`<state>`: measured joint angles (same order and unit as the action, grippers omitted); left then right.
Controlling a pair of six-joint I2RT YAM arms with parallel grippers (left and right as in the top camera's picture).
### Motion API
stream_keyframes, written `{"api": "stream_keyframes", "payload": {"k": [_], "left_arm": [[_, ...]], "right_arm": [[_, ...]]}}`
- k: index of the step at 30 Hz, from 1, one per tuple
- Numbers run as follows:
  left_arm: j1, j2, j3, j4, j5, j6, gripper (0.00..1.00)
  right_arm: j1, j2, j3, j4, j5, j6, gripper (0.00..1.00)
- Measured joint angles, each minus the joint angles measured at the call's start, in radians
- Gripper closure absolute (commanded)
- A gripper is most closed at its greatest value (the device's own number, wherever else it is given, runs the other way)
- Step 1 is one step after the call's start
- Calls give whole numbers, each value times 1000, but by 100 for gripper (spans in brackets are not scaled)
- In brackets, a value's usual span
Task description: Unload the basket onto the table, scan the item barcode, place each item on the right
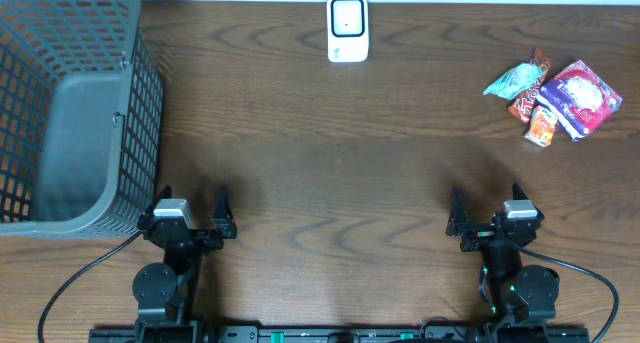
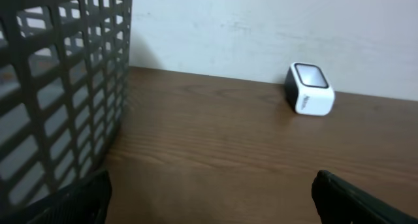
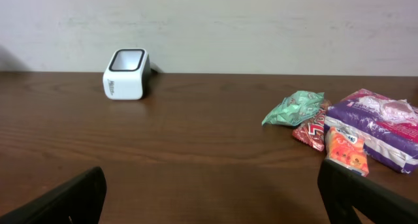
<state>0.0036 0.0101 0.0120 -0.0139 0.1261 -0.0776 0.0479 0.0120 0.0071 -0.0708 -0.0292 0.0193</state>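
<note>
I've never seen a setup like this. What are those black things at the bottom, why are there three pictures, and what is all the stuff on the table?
You are looking at two robot arms at a wooden table. Each ends in a two-finger claw: the left gripper and the right gripper. Both stand open and hold nothing.

One picture comes from a camera fixed above the table. The other two come from a small camera on each wrist, looking forward low over the wood; the dark shapes in their bottom corners are the claw's own fingers.

At the far edge stands a small white barcode scanner. On the left is a grey mesh basket. On the right lies a cluster of snack packets: a green one, a red one, a small orange one and a larger purple one.
</note>
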Motion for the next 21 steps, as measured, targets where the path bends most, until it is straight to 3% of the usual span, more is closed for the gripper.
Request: {"api": "stream_keyframes", "payload": {"k": [8,21], "left_arm": [[6,0,2,-6,-22,76,2],[-34,0,6,-15,-60,91,2]], "right_arm": [[0,0,0,0,0,0,1],[0,0,0,0,0,0,1]]}}
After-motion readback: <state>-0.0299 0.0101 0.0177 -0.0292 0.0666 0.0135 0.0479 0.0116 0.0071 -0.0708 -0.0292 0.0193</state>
